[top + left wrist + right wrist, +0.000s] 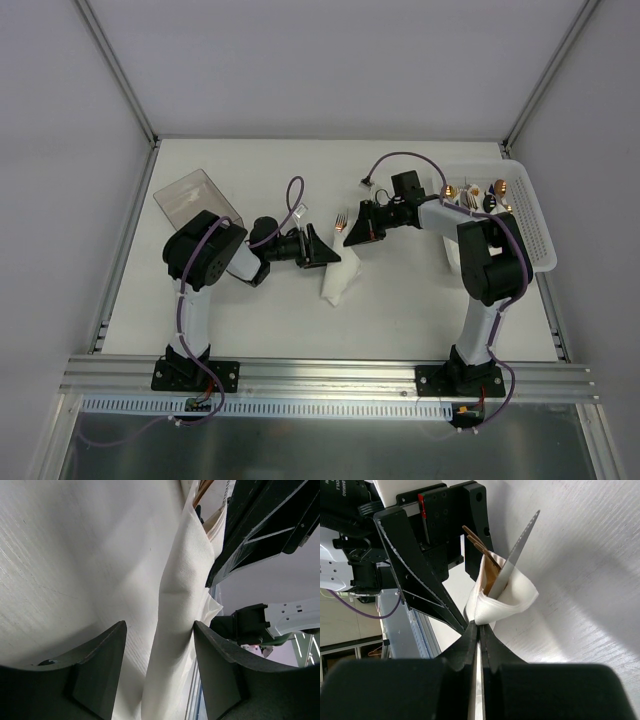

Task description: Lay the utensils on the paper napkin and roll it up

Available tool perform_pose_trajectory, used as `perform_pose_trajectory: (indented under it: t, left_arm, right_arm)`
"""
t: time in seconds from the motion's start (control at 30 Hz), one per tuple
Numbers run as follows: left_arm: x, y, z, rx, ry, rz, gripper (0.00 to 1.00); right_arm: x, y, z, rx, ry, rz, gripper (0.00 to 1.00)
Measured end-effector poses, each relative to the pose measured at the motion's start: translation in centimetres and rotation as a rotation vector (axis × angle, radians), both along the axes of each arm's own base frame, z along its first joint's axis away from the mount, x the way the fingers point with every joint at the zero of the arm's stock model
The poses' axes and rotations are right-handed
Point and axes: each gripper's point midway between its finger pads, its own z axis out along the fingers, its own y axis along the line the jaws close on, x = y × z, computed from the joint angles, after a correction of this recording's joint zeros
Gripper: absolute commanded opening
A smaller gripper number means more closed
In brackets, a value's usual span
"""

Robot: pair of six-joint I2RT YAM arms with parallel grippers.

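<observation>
Rolling looked in hand: the napkin [338,280] lay as a loose tube well left of the basket [530,235], with utensils [519,547] poking from 1 end. The right gripper [480,630] was closed, seemingly pinching the napkin's edge. The left gripper [160,665], farther from the basket, stood partly wide astride the roll, 1 finger [220,670] touching paper. Next, the left would likely need to close gently and turn the roll tighter without spilling the utensils.

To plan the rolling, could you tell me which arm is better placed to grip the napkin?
Probably the left gripper: open, it straddles the napkin; the right gripper is shut on its end.
</observation>
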Motion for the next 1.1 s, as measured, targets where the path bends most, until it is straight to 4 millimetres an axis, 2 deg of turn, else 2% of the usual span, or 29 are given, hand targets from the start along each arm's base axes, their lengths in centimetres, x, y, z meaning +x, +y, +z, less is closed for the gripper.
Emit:
perform_pose_trajectory:
  t: [0.2, 0.8, 1.0, 1.1]
  left_arm:
    - [-0.4, -0.1, 0.2, -0.011, 0.024, -0.018, 0.5]
    - [-0.8, -0.5, 0.9, -0.028, 0.041, -0.04, 0.53]
    - [-1.1, -0.9, 1.5, -0.037, 0.033, -0.052, 0.52]
    - [-1.4, -1.1, 1.9, -0.042, 0.024, -0.064, 0.48]
  right_arm:
    - [-0.4, -0.1, 0.0, 0.002, -0.005, 0.02, 0.0]
    - [-2.0, 0.4, 0.1, 0.025, -0.002, 0.095, 0.0]
    - [-2.8, 0.7, 0.4, 0.037, 0.015, 0.122, 0.0]
    - [-3.1, 0.9, 0.5, 0.041, 0.018, 0.132, 0.0]
